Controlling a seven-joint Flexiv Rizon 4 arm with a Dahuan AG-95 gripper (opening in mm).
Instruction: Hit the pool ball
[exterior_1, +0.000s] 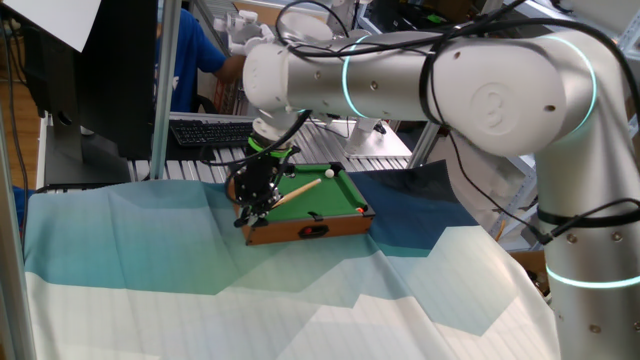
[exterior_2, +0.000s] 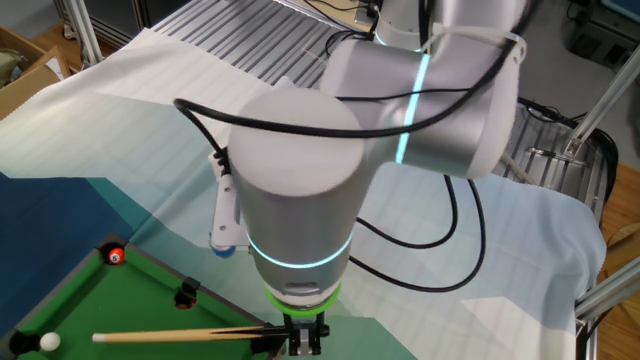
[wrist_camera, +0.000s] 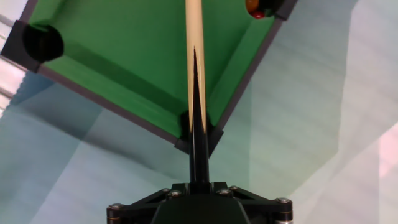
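The pool ball (exterior_1: 331, 172) is tiny, white and glossy. It lies at the far end of the miniature green-felt pool table (exterior_1: 300, 190) and also shows in the other fixed view (exterior_2: 48, 342). My gripper (exterior_1: 255, 195) is at the table's near-left corner, shut on the dark butt of a wooden cue stick (exterior_1: 296, 191). The cue lies over the felt, its tip pointing towards the white ball and a short way from it. In the hand view the cue (wrist_camera: 194, 68) runs straight up from my gripper (wrist_camera: 199, 184); the white ball is out of that view.
A small red-orange ball (exterior_1: 361, 210) sits by a corner pocket and is out of the hand view (wrist_camera: 254, 6). The pool table has a wooden frame (exterior_1: 305, 230) and stands on a blue-and-white cloth (exterior_1: 200, 290). A keyboard (exterior_1: 205, 130) lies behind.
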